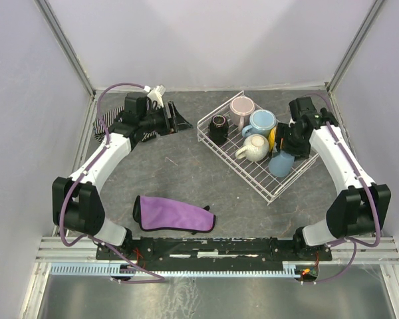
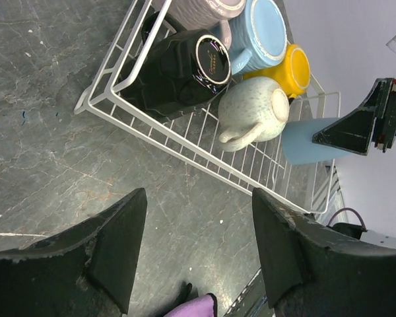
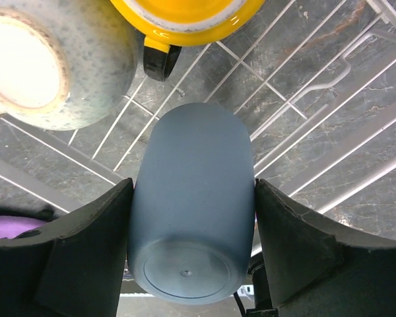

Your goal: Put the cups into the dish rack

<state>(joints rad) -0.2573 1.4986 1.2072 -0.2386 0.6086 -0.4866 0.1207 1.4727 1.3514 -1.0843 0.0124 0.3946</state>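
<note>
The white wire dish rack (image 1: 236, 169) sits right of centre. In it lie a black cup (image 1: 219, 127), a pale pink cup (image 1: 241, 108), a light blue cup (image 1: 261, 122), a yellow cup (image 1: 272, 138) and a cream mug (image 1: 254, 147). My right gripper (image 1: 288, 149) is shut on the dusty-blue handleless cup (image 3: 191, 198), its base towards the camera, over the rack's near right part beside the cream mug (image 3: 53, 66) and yellow cup (image 3: 185, 16). My left gripper (image 1: 171, 119) is open and empty, left of the rack (image 2: 185, 148).
A purple cloth (image 1: 173, 214) lies near the front edge, left of centre. A striped cloth (image 1: 106, 126) lies at the far left under my left arm. Enclosure walls and metal posts close in the back and both sides.
</note>
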